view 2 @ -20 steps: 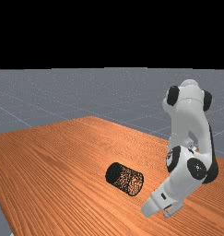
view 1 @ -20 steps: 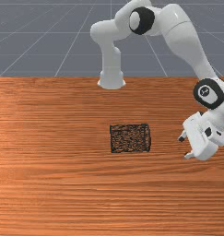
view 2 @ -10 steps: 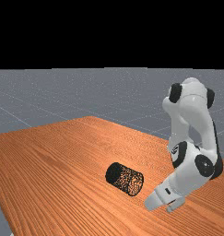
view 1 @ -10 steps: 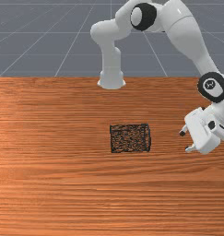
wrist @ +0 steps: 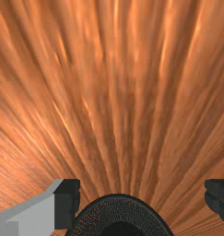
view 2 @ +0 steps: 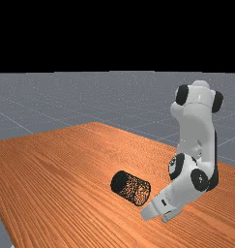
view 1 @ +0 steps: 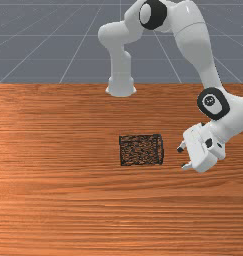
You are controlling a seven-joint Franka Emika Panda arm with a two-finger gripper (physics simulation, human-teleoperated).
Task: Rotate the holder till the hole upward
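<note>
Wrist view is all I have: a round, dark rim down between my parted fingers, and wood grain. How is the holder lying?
Observer: On its side. In the front view the holder lies lengthwise across the picture on the table, so it isn't upright.
Operator: Am I touching it?
Observer: No. The front view shows a gap between the holder's right end there and the fingertips of your open gripper.
Operator: And how is my gripper tilted?
Observer: In the far view it slants down toward that view's left, with its fingers at the low end.
</note>
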